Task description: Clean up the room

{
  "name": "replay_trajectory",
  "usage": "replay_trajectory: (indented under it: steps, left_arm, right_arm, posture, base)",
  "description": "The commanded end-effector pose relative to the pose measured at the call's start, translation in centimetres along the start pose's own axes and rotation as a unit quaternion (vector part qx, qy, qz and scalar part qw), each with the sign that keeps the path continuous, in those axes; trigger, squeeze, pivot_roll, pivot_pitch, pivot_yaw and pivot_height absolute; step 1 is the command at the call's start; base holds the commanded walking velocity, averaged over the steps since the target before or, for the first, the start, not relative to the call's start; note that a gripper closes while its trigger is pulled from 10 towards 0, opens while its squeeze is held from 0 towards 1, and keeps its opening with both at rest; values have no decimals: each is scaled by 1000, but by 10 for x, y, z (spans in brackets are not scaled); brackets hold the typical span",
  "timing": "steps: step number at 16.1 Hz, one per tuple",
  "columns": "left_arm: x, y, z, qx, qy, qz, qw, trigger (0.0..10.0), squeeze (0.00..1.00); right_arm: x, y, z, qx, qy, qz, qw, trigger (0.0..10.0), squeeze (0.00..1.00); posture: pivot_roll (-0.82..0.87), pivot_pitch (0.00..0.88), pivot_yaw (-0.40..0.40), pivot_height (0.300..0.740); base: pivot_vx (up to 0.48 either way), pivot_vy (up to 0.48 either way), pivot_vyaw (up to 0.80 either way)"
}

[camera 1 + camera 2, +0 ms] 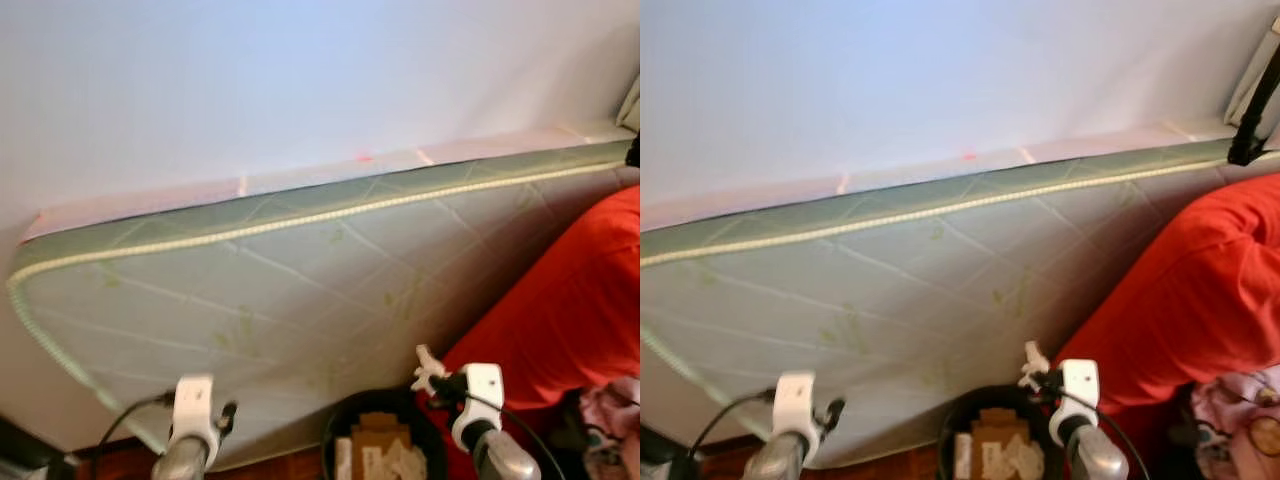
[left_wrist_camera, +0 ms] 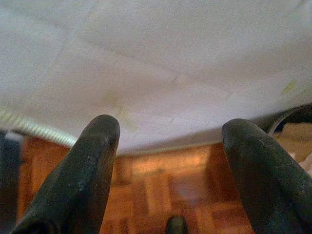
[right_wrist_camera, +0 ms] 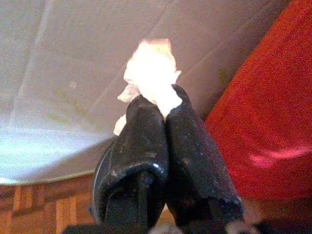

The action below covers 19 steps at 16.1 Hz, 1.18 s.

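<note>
Head view: our right gripper (image 1: pixel 432 378) pinches a crumpled tissue (image 1: pixel 427 362) above the black bin (image 1: pixel 385 437), which the frame bottom cuts off, beside the leaning mattress (image 1: pixel 300 290). Left wrist: left gripper (image 2: pixel 168 161) spread wide, holding nothing. Right wrist: fingers (image 3: pixel 146 141) pressed together on the tissue.

My right tool (image 3: pixel 163 105) pinches a crumpled white paper scrap (image 3: pixel 150 73) above the black bin (image 1: pixel 345 415) holding cardboard pieces (image 1: pixel 378 445).
</note>
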State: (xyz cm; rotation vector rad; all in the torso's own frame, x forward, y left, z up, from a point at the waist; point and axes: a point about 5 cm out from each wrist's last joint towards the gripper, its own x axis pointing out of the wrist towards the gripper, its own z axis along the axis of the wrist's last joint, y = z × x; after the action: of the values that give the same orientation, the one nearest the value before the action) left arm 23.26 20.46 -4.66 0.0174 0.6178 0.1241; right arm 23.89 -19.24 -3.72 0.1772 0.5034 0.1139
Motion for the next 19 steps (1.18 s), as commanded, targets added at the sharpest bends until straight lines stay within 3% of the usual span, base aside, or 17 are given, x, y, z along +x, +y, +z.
replay_trajectory:
  steps: [1,10,14,19]
  left_arm:
    - [1,-1,1,6,1,-3,1000,10000,0]
    - [-10,0,-16,13,-14,-9,1000,10000,0]
    - [-20,4,-30,11,-19,-5,1000,10000,0]
    - [-21,8,-10,13,-95,0,995,10000,0]
  right_arm:
    - [-3,-4,-2,-8,3,-2,1000,10000,0]
    - [-17,-5,-22,-7,1,-13,1000,10000,0]
    - [-31,-6,-40,-10,13,-8,1000,10000,0]
    - [-54,-8,-61,-6,4,-10,1000,10000,0]
  posture:
    - [-54,5,11,740]
    - [4,45,-8,740]
    - [39,68,-20,740]
    - [93,176,-19,740]
  base:
    - [0,0,0]
    - [0,0,0]
    - [0,0,0]
    - [0,0,0]
